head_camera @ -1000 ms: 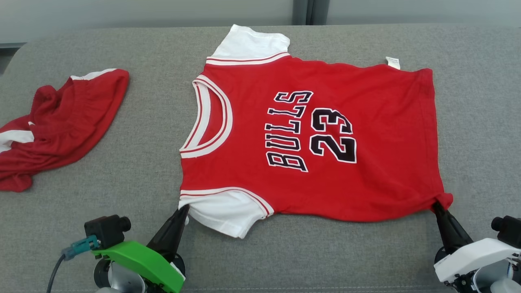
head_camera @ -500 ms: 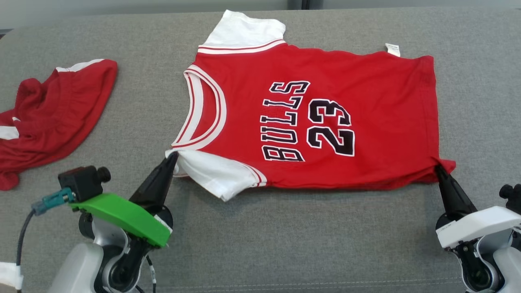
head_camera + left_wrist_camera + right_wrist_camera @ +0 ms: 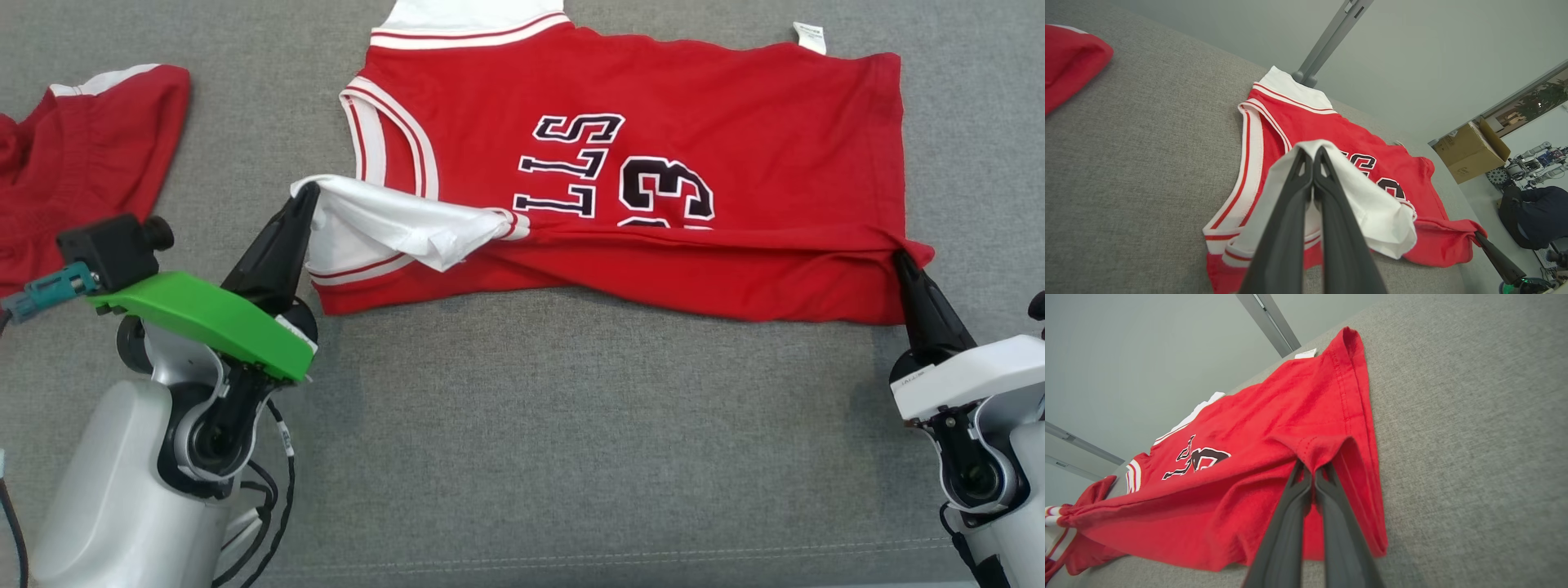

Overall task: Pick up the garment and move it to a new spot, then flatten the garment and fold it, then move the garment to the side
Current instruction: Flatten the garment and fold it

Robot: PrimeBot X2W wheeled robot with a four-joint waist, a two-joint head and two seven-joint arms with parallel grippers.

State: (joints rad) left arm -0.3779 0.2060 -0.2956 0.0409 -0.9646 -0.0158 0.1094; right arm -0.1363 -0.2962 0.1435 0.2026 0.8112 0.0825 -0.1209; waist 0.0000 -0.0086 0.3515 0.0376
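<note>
The garment is a red basketball jersey with white sleeves and black lettering, spread on the grey padded surface. Its near long edge is lifted and carried over toward the far side, covering part of the lettering. My left gripper is shut on the near white sleeve, pinched at the fingertips in the left wrist view. My right gripper is shut on the garment's near hem corner. The far sleeve lies flat.
A second red garment with white trim lies crumpled at the far left of the surface. Beyond the surface's end stand a cardboard box and a dark bag or jacket. Bare grey fabric stretches along the near side.
Both grippers have lifted the jersey's near edge and carried it toward the far side, folding it over the lower lettering. The head camera has tilted, shifting the whole picture.
</note>
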